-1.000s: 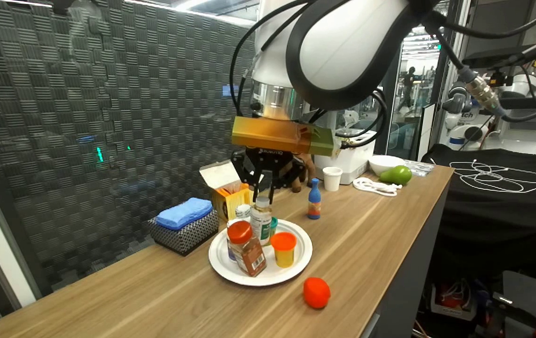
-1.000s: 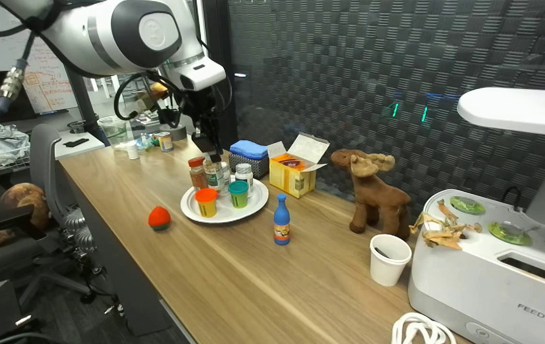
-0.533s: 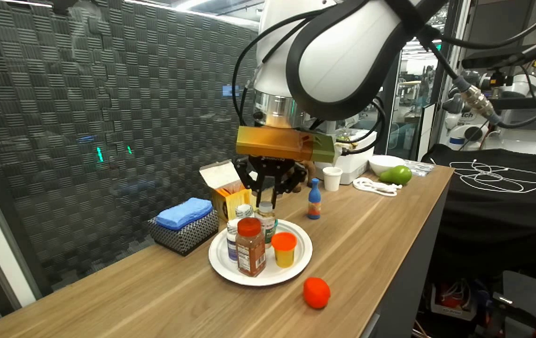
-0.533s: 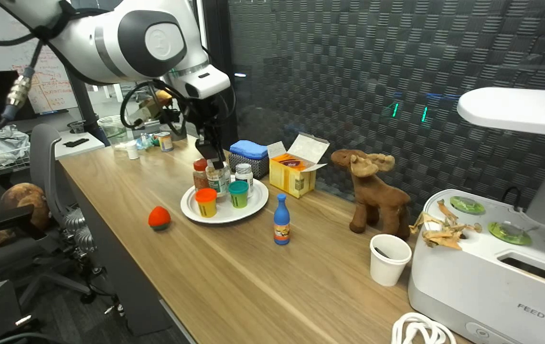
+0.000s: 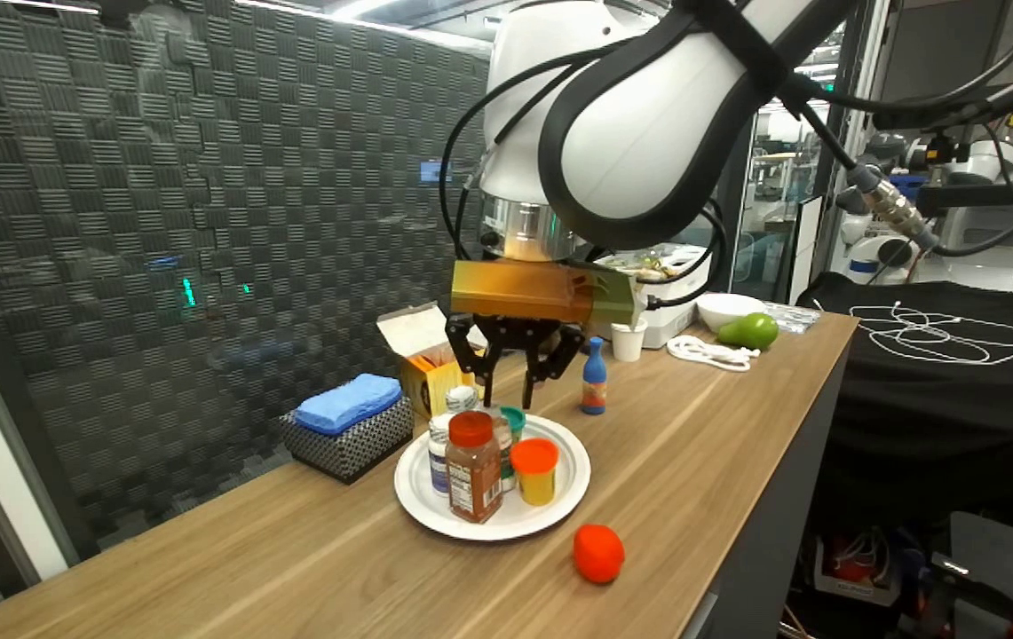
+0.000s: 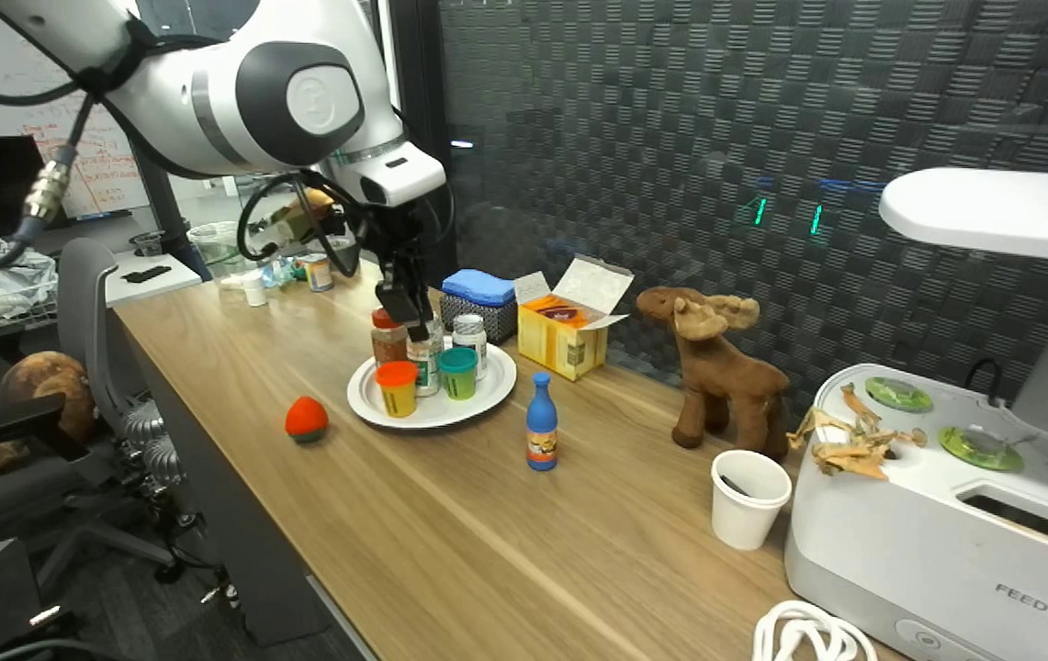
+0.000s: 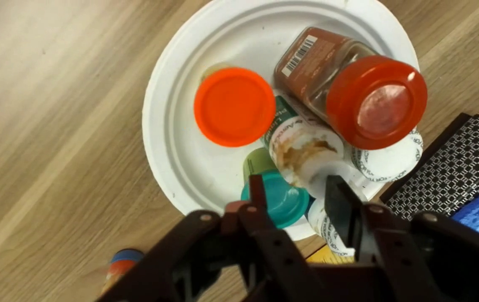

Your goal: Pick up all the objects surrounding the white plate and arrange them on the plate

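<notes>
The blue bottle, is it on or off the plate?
Off: in both exterior views, the blue bottle stands upright on the wooden counter, apart from the white plate.

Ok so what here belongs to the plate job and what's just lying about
Job: white plate; on it, red-lidded jar, orange-lidded tub, green-lidded tub, three bottles; likely also red object, blue bottle.

Probably lying about: blue cloth, yellow box, toy moose, white cup, white cable.
</notes>
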Tool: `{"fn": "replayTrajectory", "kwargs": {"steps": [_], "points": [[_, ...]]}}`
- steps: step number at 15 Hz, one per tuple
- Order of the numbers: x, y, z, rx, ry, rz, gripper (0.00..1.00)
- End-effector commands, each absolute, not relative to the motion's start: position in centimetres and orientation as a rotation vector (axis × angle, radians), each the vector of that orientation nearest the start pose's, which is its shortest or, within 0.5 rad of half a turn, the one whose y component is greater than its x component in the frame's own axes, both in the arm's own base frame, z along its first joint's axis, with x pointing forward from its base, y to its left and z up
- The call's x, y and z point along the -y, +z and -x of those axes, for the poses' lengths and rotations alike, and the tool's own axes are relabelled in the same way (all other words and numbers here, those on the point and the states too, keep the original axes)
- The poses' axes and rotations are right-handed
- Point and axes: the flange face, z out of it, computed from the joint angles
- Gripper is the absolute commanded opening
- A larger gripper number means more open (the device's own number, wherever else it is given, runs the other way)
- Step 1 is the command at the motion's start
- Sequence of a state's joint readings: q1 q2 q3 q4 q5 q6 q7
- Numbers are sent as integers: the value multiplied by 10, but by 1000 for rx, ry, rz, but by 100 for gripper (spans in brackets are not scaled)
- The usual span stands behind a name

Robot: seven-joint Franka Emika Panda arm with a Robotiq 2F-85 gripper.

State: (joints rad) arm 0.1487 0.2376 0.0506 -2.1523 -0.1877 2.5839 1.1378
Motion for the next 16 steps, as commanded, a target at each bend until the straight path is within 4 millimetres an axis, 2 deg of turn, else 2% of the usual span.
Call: {"fn": "replayTrajectory", "kwargs": {"steps": [1,4,5,7,11,15,16], "points": [[-121,319,-575,-1166,-361,2828,76],[-119,327,-576,-1173,-379,2813,98],[-117,331,-576,-1179,-388,2810,100],[-107,341,-581,-1201,-419,2816,100],[-66,361,-607,-1309,-460,2821,100],[-23,363,-633,-1478,-389,2841,100],[-13,356,-639,-1518,-344,2864,100]]}}
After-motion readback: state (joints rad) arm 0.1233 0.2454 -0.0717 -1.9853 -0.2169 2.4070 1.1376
